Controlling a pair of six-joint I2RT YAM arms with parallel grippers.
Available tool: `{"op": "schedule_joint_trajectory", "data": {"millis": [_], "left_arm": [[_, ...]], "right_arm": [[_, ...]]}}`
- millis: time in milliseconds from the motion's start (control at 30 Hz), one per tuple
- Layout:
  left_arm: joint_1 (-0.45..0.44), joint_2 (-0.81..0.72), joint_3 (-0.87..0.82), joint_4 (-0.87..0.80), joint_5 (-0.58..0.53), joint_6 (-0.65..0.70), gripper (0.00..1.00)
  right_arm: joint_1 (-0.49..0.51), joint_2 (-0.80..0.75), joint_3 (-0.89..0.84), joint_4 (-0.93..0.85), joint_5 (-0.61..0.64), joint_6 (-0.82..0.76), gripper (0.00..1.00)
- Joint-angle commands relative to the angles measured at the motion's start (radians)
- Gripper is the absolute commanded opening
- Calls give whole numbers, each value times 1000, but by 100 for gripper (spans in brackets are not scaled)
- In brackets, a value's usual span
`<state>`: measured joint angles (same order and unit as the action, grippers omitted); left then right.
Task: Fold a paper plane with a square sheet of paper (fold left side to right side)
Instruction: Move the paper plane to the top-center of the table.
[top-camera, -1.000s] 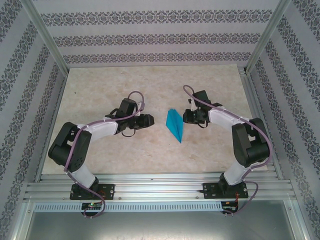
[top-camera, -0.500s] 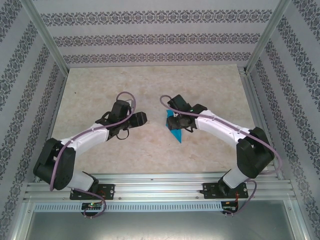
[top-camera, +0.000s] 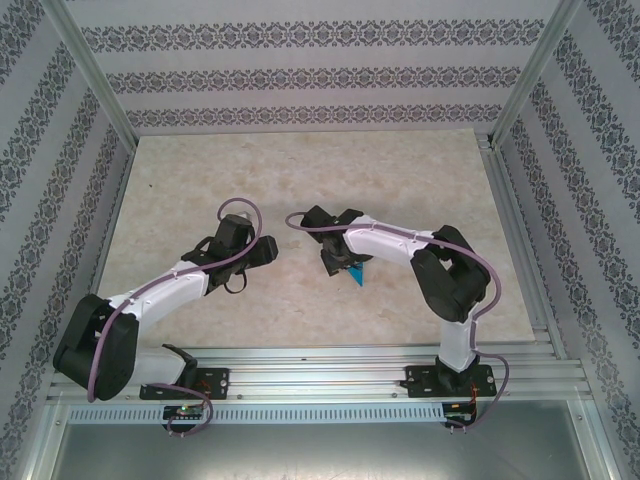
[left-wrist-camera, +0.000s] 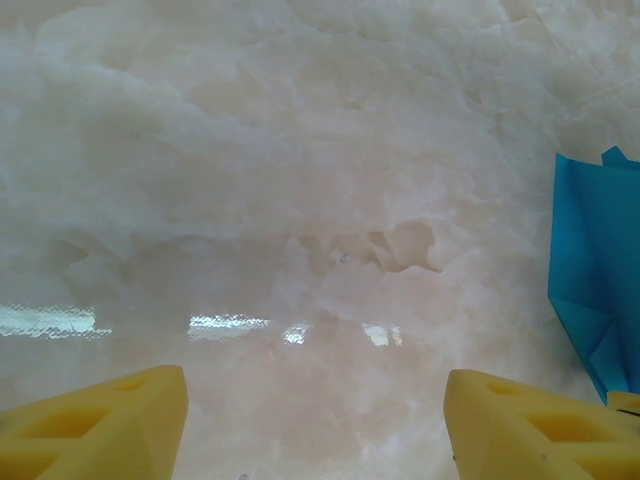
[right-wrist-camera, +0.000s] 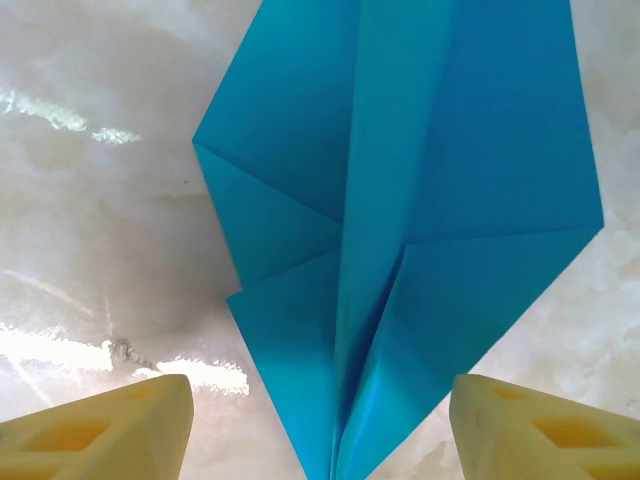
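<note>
Directly beneath the right gripper (right-wrist-camera: 320, 425), whose jaws are spread wide and empty, the paper plane (right-wrist-camera: 400, 200) lies flat on the table (right-wrist-camera: 90, 250). Its diagonal folds look done; the left-to-right fold seems to remain. The left gripper (left-wrist-camera: 315, 420), equally wide and empty, hovers just beside the plane.

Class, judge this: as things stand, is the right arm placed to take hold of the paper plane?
Probably yes: the right arm hangs directly above the paper plane, jaws open astride it, nothing between.
</note>
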<state>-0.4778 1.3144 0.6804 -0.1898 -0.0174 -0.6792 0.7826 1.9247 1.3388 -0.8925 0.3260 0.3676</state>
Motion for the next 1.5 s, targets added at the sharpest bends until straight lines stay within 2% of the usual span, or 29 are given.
{"op": "schedule_joint_trajectory", "data": {"millis": [0, 167, 733, 933, 1100, 1300, 1467], "left_arm": [[12, -14, -7, -17, -24, -2, 70], [12, -14, -3, -25, -27, 1, 70], [14, -14, 4, -39, -30, 6, 70], [13, -13, 9, -41, -27, 7, 70], [12, -9, 12, -42, -25, 8, 70], [13, 1, 18, -47, -21, 12, 70], [13, -6, 29, -66, -32, 25, 71]], "right_arm": [[8, 43, 33, -25, 51, -9, 69], [6, 71, 47, -19, 58, -15, 66], [-24, 16, 20, -8, 44, -13, 32], [-44, -11, -7, 5, 27, -15, 28], [-61, -30, -27, 26, 2, -19, 20], [-78, -39, -35, 33, -18, -33, 0], [-102, -98, -47, 26, -38, -47, 0]]}}
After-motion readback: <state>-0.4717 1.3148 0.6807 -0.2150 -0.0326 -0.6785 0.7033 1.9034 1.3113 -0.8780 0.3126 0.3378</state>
